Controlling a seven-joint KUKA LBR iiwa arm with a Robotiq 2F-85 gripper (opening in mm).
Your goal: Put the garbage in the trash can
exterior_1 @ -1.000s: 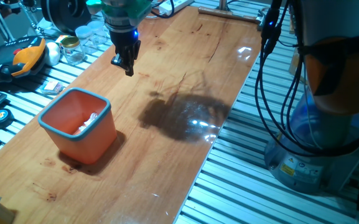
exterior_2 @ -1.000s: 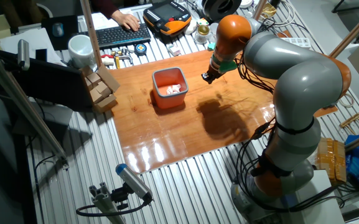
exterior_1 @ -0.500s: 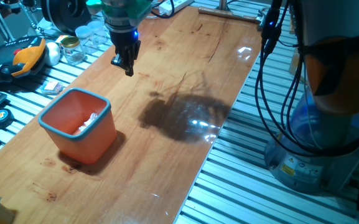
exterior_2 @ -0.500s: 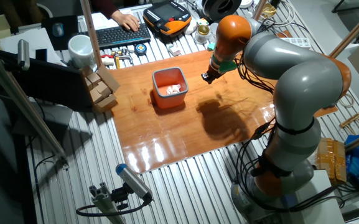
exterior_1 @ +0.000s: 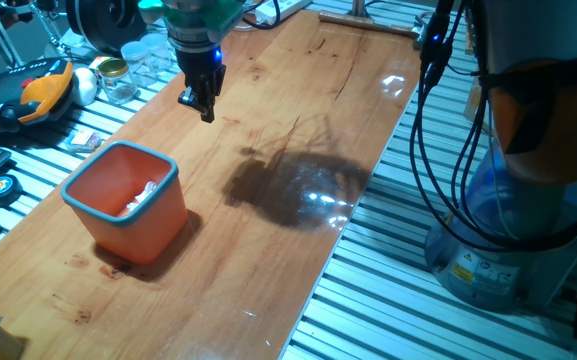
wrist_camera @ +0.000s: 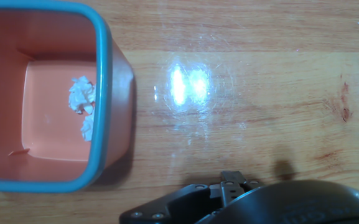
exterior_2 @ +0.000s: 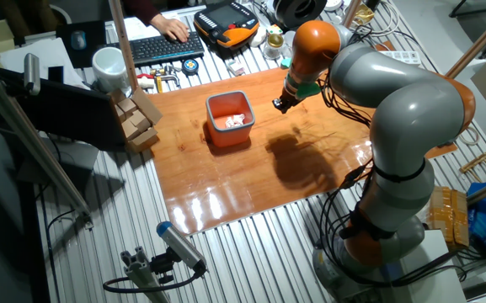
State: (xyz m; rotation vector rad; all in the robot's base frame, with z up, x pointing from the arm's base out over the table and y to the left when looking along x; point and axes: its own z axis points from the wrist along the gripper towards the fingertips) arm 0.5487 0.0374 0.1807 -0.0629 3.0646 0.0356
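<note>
The trash can (exterior_1: 154, 226), a small orange bin with a light blue rim, stands on the wooden table near its left side. The garbage (exterior_1: 144, 194), white crumpled scraps, lies inside it on the bottom and shows in the hand view too, garbage (wrist_camera: 81, 97) against the right wall of the trash can (wrist_camera: 104, 93). My gripper (exterior_1: 199, 103) hangs above the table beyond the bin, off to its right, apart from it. Its two black fingers are shut together with nothing between them. The other fixed view shows the gripper (exterior_2: 280, 104) right of the trash can (exterior_2: 226, 135).
Clear glass jars (exterior_1: 120, 80), an orange-black handheld device (exterior_1: 43, 85) and small tools lie off the table's left edge. A keyboard (exterior_2: 165, 49), white mug (exterior_2: 108, 64) and wooden blocks (exterior_2: 137, 118) sit nearby. The arm's base (exterior_2: 394, 219) stands at the right.
</note>
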